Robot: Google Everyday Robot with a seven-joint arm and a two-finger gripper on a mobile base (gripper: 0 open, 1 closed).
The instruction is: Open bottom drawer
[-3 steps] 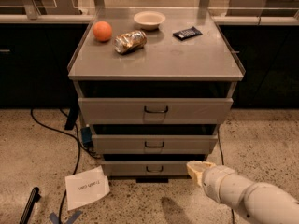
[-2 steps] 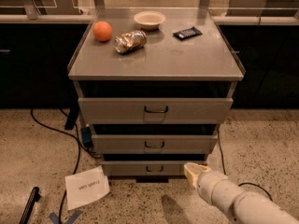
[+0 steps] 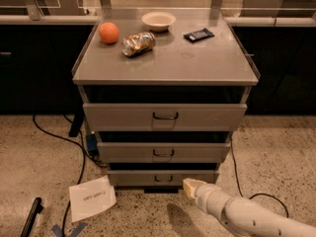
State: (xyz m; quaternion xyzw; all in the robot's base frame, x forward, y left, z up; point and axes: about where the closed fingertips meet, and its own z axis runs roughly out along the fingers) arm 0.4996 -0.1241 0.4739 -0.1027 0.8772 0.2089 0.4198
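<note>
One claw (image 3: 190, 186) near the right end of the bottom drawer (image 3: 143, 177); cannot tell its state

The bench (image 3: 168, 63) is grey metal with a dull, brushed sheen. The bottom drawer (image 3: 133, 177) has the same matt grey front and a dark wire handle (image 3: 163, 178). The pincer (image 3: 189, 186), low by that drawer's right part, looks like pale, smooth plastic, as does the arm (image 3: 242, 217). A crumpled can (image 3: 138, 44) glints shiny, and the bowl (image 3: 158, 20) looks matt. A paper sheet (image 3: 92, 197) lies on the rough, speckled stone floor (image 3: 34, 172).
</note>
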